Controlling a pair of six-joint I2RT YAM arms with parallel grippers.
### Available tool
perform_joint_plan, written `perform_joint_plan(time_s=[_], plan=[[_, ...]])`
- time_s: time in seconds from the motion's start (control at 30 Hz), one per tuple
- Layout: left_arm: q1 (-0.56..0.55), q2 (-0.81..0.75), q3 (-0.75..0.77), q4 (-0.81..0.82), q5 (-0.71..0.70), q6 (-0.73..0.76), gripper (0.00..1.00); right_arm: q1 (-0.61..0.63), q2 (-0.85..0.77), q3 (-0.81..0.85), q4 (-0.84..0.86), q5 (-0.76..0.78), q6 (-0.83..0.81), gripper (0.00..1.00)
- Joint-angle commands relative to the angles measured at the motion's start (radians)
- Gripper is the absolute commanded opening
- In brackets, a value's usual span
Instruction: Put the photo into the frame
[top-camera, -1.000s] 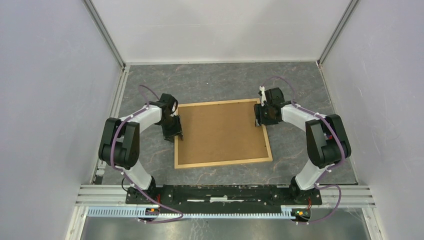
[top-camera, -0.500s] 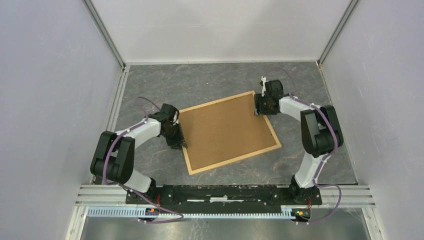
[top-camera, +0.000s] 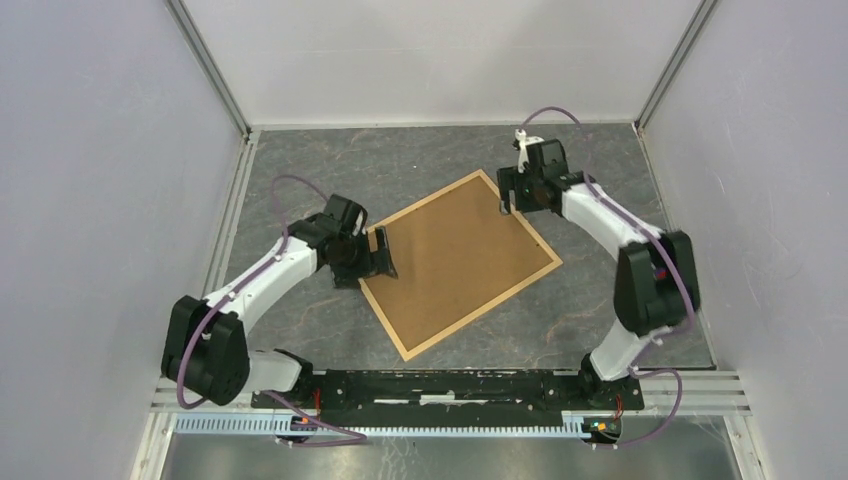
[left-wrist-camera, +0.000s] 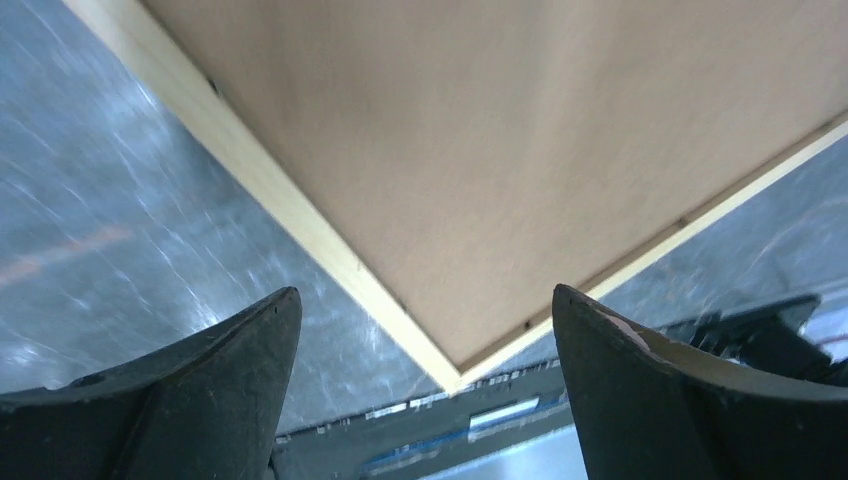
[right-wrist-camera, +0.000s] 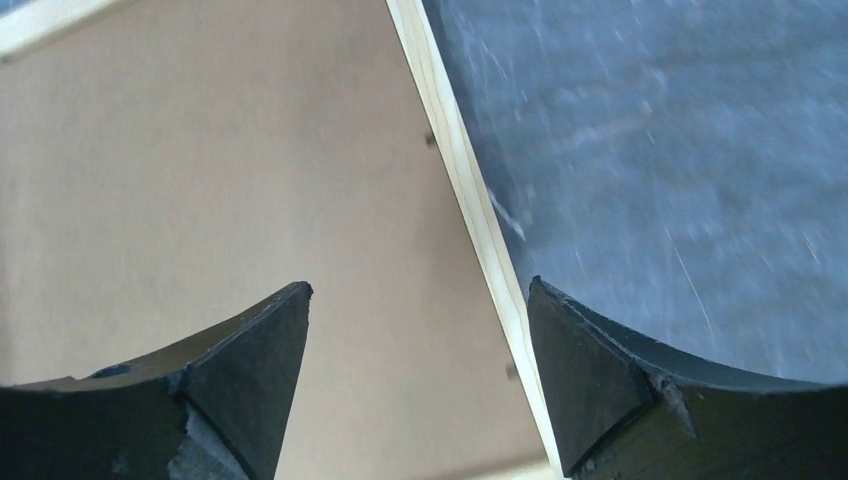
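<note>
Spread wide: left pincer (left-wrist-camera: 425, 292) over frame (left-wrist-camera: 305, 225) corner, right pincer (right-wrist-camera: 420, 288) over frame edge; contact unclear. Swung frame further counterclockwise since earlier.

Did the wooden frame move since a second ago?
Yes. In the top view the frame has turned counter-clockwise. Its edges ran level with the base rail. Now they sit diagonal, with one corner pointing at the rail.

Brown board (top-camera: 460, 262) lies diagonally over grey marbled table (top-camera: 420, 165).
</note>
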Motion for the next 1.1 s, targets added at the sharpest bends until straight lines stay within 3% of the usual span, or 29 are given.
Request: perform_joint_plan(time_s=[0.0,0.2,0.33,0.47,0.7,1.07], plan=[[0.046,0.048,0.194,-0.014,-0.127,0.149,1.0,-0.009,-0.26,-0.208,0.008,0.021,-0.027,0.86],[0.052,0.304,0.485,0.052,-0.239,0.261,1.0,-0.011,-0.483,-0.413,0.041,0.011,-0.019,0.86],[0.049,0.445,0.577,0.195,-0.143,0.325,1.0,-0.011,-0.572,-0.485,0.053,-0.044,-0.022,0.86],[0.049,0.643,0.741,0.166,-0.138,0.414,0.96,-0.011,-0.623,-0.543,0.064,-0.076,-0.024,0.86],[0.051,0.797,0.904,0.098,-0.179,0.468,0.9,-0.011,-0.673,-0.627,0.077,-0.096,-0.024,0.86],[0.048,0.824,0.821,0.097,-0.157,0.404,0.69,-0.013,-0.7,-0.627,0.043,-0.07,-0.025,0.85]])
